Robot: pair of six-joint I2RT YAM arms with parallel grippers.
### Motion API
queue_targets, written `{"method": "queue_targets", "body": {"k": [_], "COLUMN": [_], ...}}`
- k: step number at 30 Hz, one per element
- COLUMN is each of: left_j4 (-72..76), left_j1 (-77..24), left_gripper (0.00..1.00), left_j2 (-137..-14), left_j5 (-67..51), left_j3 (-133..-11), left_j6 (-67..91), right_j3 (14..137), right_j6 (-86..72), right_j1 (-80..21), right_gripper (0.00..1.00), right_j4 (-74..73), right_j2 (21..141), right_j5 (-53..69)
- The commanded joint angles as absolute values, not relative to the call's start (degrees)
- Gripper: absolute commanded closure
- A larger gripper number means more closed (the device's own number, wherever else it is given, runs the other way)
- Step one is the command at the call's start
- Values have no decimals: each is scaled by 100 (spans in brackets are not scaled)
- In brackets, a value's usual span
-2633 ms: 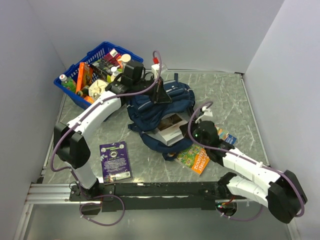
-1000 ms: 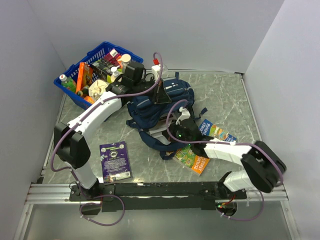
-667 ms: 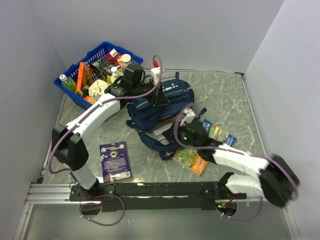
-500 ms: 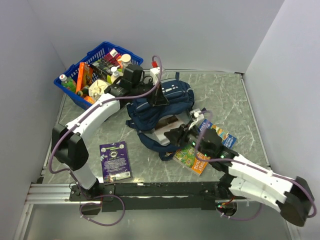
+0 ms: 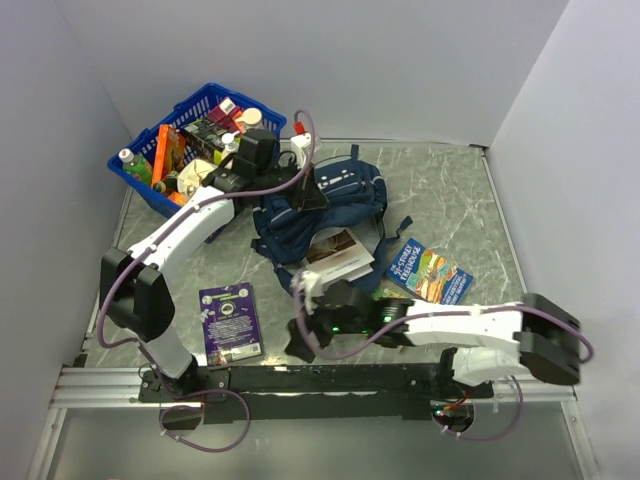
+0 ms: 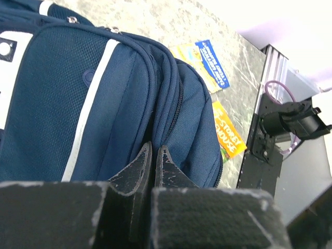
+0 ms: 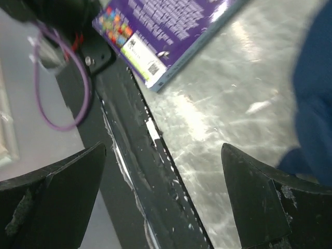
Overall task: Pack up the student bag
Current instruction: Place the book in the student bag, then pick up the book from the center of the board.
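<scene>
Centrally, the student bag [image 5: 320, 205] lies slumped, its upper edge pinched in the closed jaws of the left gripper [image 6: 154, 148]. In front of it the right gripper [image 7: 163, 150] gapes wide, empty. Should that pinch slip, the mouth may collapse on the protruding book [image 5: 335, 248].

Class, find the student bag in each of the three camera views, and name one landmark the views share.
Top external: the student bag lies mid-table, right of the blue basket.
Left wrist: it fills the left and middle of the picture.
Right wrist: only a blurred navy strip at the right edge, probably the bag.
Shared landmark: the marbled table.
</scene>
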State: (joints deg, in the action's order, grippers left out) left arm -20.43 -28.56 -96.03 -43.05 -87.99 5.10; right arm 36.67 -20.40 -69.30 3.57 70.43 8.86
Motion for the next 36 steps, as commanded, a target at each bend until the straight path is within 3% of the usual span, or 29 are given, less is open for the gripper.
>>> {"method": "queue_targets", "body": {"k": [1, 11, 24, 36], "left_j4": [-1828, -2390, -2487, -2364], "left_j1": [-2628, -2329, -2145, -2153], "left_gripper": [99, 99, 99, 99], "left_j2": [-9158, -8982, -9114, -9193], "left_j5": [-4166, -4807, -4913, -4983], "left_j3": [-8649, -8736, -8763, -8833], "left_j6": [255, 62, -105, 176], "right_j3": [4666, 5352, 5783, 6530], "right_j6": [-1083, 263, 2178, 2566], "right_j1": [-7268, -7787, -8173, -8253], "right_gripper": [0, 0, 0, 0], "right_j4": [395, 905, 1318, 1398], "right_j2": [7951, 9518, 10080, 10933], "right_j5": [590, -421, -308, 412]}}
